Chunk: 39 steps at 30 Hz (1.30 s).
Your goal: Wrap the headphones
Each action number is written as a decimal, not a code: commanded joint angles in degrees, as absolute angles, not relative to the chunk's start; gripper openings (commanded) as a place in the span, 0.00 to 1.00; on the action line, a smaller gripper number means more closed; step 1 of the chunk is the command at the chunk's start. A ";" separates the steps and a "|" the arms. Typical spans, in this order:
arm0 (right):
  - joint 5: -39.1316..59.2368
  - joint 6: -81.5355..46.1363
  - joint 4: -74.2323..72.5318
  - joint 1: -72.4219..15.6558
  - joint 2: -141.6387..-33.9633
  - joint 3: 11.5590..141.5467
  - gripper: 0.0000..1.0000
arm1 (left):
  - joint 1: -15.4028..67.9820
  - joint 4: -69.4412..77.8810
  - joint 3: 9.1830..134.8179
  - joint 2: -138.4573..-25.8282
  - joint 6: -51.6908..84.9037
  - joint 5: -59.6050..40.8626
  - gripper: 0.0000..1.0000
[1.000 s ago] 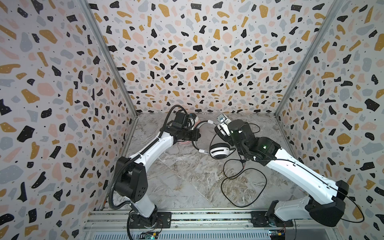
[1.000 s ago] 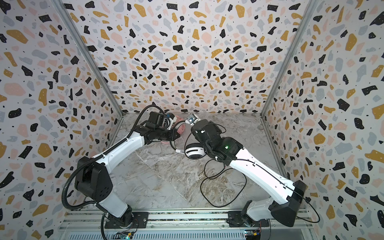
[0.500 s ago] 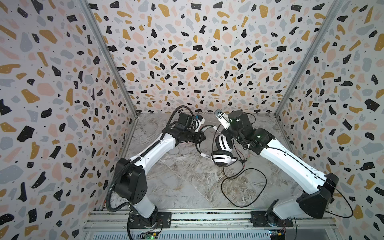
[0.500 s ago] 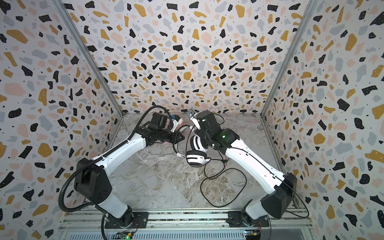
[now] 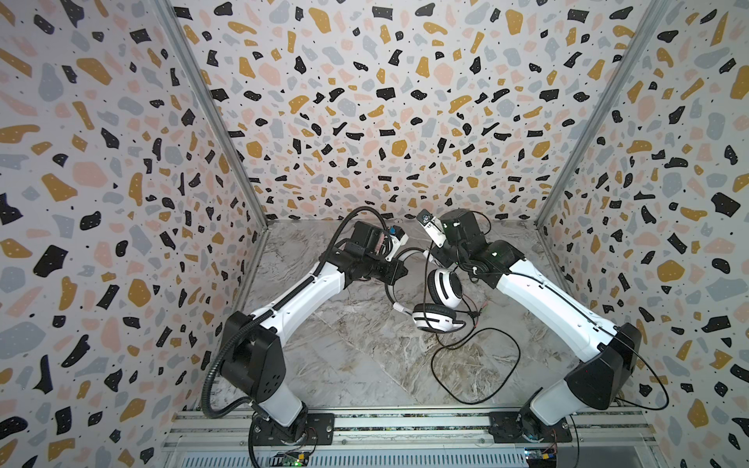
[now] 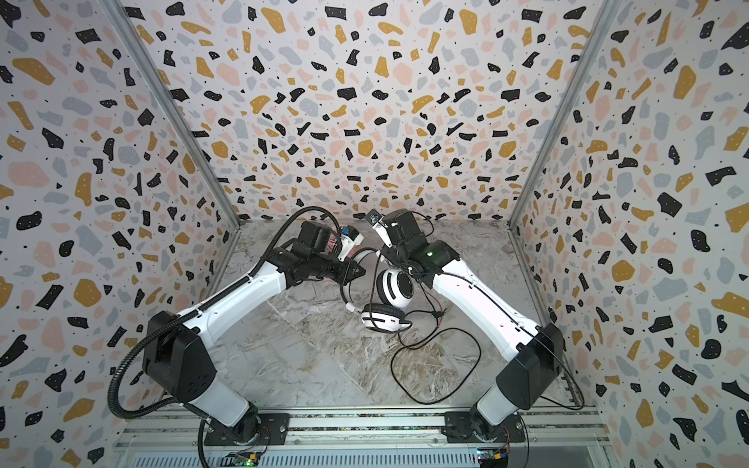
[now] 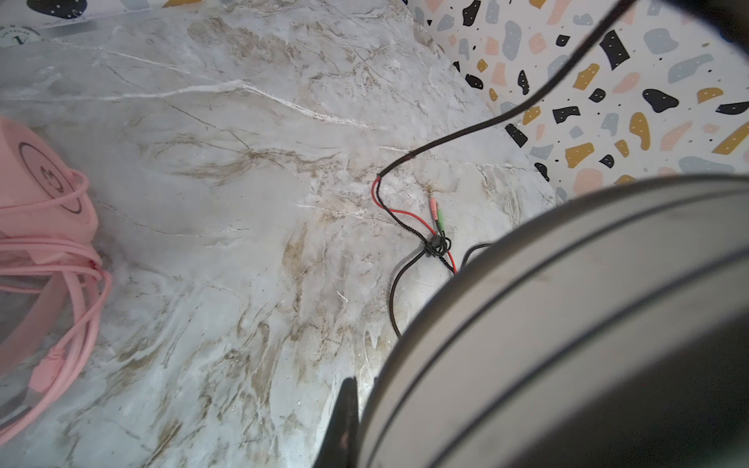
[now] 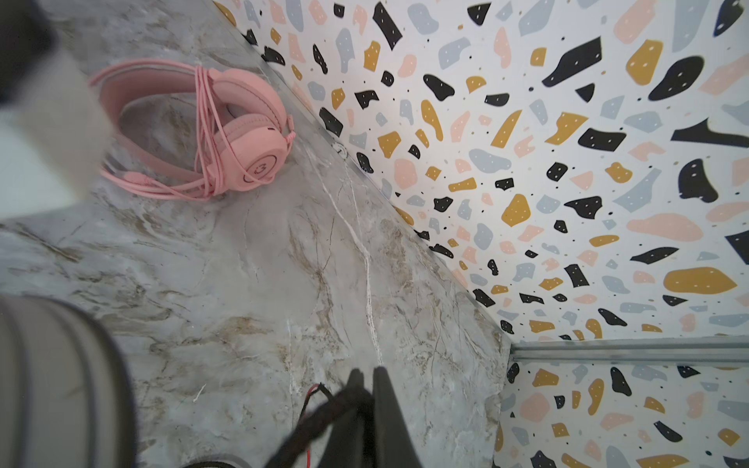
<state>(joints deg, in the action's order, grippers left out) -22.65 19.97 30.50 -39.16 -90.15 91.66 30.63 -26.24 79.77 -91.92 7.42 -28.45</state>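
Two headsets are sharing the table. The pink headset (image 8: 243, 133), cord wound round it, is sitting close to a wall and showing clearly only in the wrist views. The white headset (image 5: 444, 288) is sitting between two arms. The left gripper (image 5: 396, 270) is clamping its band, and the right gripper (image 8: 367, 375), fingers pressed together, is pinching its black cable (image 8: 316, 421). Only the left wrist view is showing two plugs (image 7: 437, 210).

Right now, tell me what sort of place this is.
Probably a robot test booth, not a home: terrazzo-print walls box in a marble-look tabletop, and the left arm and right arm are bolted to a metal rail at its front edge.
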 commanded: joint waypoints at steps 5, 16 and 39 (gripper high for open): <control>-19.34 15.41 30.09 -36.39 -88.25 89.63 0.08 | 31.05 -18.29 80.32 -86.90 8.78 -36.85 0.00; -9.64 8.68 22.91 -33.22 -81.71 78.92 0.09 | 30.76 -6.89 75.74 -83.38 14.40 -43.46 0.00; 16.24 -2.08 -1.67 -29.21 -69.06 55.06 0.66 | 30.31 7.01 72.68 -80.21 27.88 -42.23 0.00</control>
<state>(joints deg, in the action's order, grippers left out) 10.96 0.21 4.19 -30.11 -69.84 56.45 30.44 0.91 71.94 -81.87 22.68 -41.50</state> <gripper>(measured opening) 0.655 0.072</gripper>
